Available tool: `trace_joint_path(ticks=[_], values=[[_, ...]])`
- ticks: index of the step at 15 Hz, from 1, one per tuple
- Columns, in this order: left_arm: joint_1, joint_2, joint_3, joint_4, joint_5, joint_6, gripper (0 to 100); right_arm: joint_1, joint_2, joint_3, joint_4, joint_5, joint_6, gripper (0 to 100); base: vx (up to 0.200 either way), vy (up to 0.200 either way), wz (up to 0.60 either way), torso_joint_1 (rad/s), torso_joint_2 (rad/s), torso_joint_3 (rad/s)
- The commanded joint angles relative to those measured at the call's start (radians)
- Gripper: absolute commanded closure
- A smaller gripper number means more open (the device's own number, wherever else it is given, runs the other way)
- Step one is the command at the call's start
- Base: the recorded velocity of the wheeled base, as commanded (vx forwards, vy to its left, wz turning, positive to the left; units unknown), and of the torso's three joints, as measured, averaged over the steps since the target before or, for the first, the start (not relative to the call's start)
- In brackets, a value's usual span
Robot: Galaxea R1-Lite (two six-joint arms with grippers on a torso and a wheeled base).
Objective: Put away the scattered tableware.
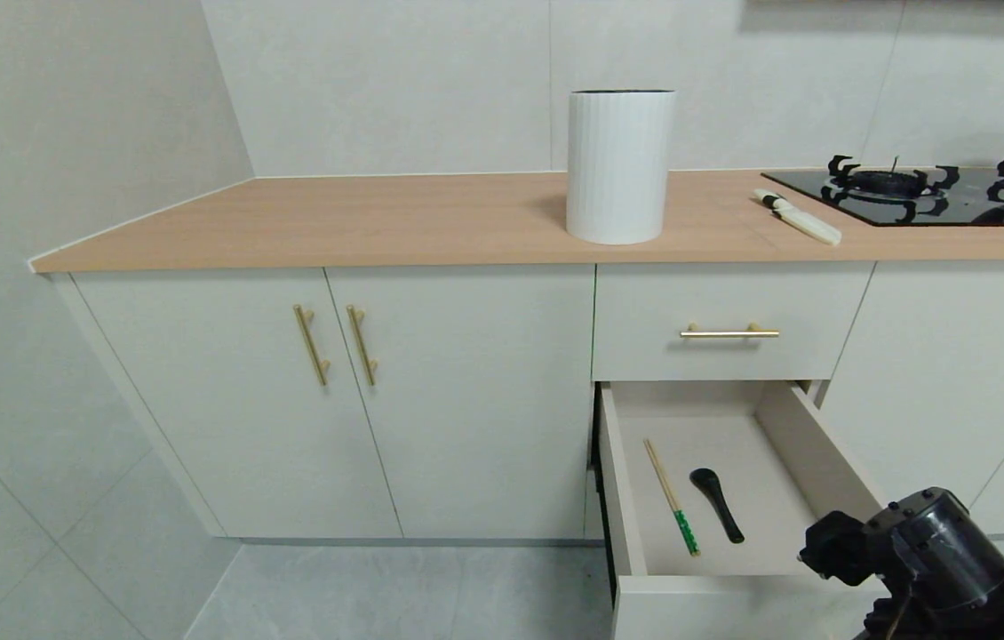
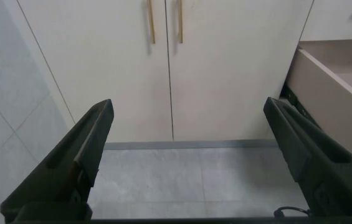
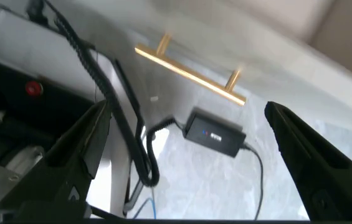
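Head view: right arm (image 1: 928, 542) beside drawer (image 1: 628, 507)

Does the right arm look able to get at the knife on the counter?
Probably yes: the knife lies uncovered near the front of the counter; the right arm sits low by the open drawer and must rise.

White ribbed canister (image 1: 619, 164), tan wood-grain counter (image 1: 378, 222), black spoon (image 1: 715, 502), pale chopsticks (image 1: 671, 498) green-tipped, cream knife (image 1: 797, 216), gold drawer handle (image 1: 729, 333), my right pincer (image 3: 187, 112) black.
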Motion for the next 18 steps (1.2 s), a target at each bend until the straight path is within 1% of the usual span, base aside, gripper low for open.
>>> trace_joint_path(ticks=[1,7,11,13,15,16,18], values=[[0.0,0.0,0.0,0.0,0.0,0.0,0,0.004,0.059,0.0,-0.001,-0.002,0.002,0,0.0,0.0,0.0,0.0,0.0,0.0],[0.0,0.0,0.0,0.0,0.0,0.0,0,-0.004,0.121,-0.015,-0.008,-0.014,0.014,0,0.0,0.0,0.0,0.0,0.0,0.0],[0.0,0.0,0.0,0.0,0.0,0.0,0,-0.061,0.214,-0.072,-0.011,-0.025,0.098,0,0.0,0.0,0.0,0.0,0.0,0.0],[0.0,0.0,0.0,0.0,0.0,0.0,0,-0.099,0.251,-0.09,-0.054,-0.035,0.106,0,0.0,0.0,0.0,0.0,0.0,0.0],[0.0,0.0,0.0,0.0,0.0,0.0,0,-0.108,0.268,-0.092,-0.101,-0.037,0.126,0,0.0,0.0,0.0,0.0,0.0,0.0],[0.0,0.0,0.0,0.0,0.0,0.0,0,-0.115,0.285,-0.098,-0.139,-0.039,0.155,0,0.0,0.0,0.0,0.0,0.0,0.0],[0.0,0.0,0.0,0.0,0.0,0.0,0,-0.128,0.309,-0.116,-0.173,-0.051,0.19,0,0.0,0.0,0.0,0.0,0.0,0.0]])
